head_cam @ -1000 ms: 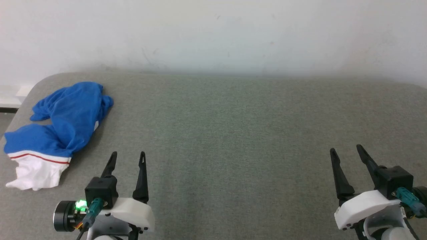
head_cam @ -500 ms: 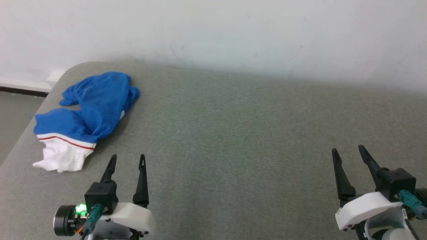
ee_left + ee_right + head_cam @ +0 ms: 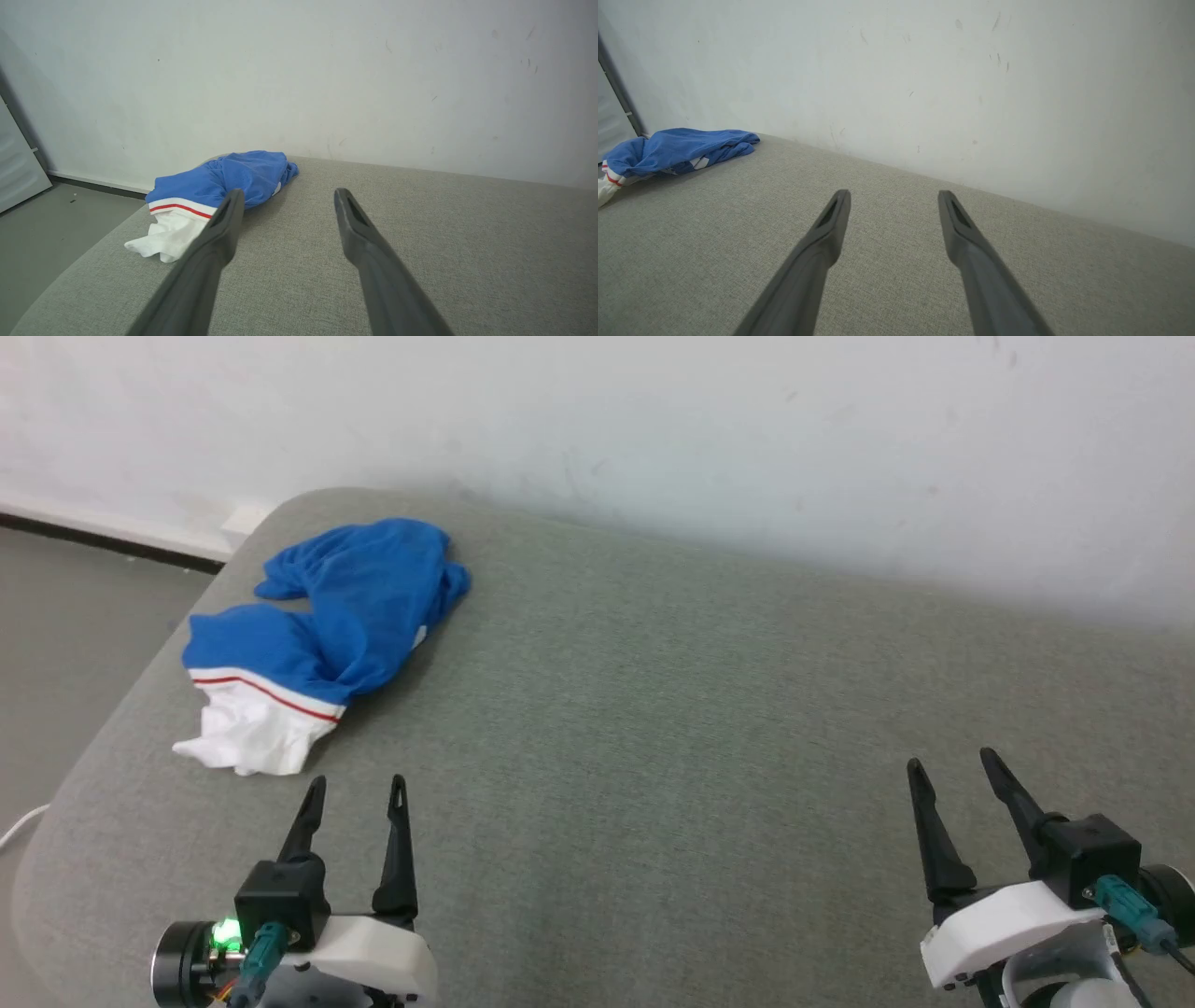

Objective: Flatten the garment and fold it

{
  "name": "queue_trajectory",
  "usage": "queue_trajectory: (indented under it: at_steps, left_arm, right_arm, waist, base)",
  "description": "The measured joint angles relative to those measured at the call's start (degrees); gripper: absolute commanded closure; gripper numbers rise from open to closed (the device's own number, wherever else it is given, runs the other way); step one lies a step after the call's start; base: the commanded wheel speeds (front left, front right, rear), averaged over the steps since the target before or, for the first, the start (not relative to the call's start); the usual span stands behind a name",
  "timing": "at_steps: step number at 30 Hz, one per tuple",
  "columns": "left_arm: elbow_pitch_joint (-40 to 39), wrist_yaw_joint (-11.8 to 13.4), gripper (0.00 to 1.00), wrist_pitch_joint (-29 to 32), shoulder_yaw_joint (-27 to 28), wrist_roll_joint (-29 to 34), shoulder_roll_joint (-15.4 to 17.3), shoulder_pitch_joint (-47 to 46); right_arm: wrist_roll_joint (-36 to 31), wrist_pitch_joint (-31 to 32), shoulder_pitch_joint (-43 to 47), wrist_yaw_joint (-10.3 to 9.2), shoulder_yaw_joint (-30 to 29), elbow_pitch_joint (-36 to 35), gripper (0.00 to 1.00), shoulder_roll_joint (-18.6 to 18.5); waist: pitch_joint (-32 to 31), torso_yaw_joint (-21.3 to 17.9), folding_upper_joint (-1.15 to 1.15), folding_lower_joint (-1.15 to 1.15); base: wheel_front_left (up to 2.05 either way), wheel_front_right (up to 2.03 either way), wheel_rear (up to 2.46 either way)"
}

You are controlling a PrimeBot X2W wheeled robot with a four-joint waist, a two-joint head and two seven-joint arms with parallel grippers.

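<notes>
At far-left corner of padded surface I see crumpled garment (image 3: 327,616), wall (image 3: 653,420) behind; left end effector (image 3: 358,781), right end effector (image 3: 950,758) spread.

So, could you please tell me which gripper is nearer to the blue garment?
Left. The left gripper, jaws open, sits just short of the garment, not touching it. The right gripper, also open, is far off to its right across the grey padded surface.

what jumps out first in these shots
The crumpled blue-and-white jersey, bunched at the far left corner of the grey padded surface. Next, two open grippers at the near edge: the left gripper close to the jersey but not touching it, the right gripper far off to the other side.
</notes>
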Motion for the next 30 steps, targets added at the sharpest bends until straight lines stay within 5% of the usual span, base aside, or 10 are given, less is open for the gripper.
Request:
queue_trajectory:
  at_steps: [30]
  left_arm:
    - [0.3, 1.4, 0.00, -3.7, -1.5, -1.1, 0.0, 2.4]
  right_arm:
    - [0.7, -3.4, 0.0, 0.00, 5.7, 3.3, 0.00, 0.0]
  waist:
    - [-1.1, 11.6, 0.00, 0.00]
  base:
    - [-0.03, -0.03, -0.03]
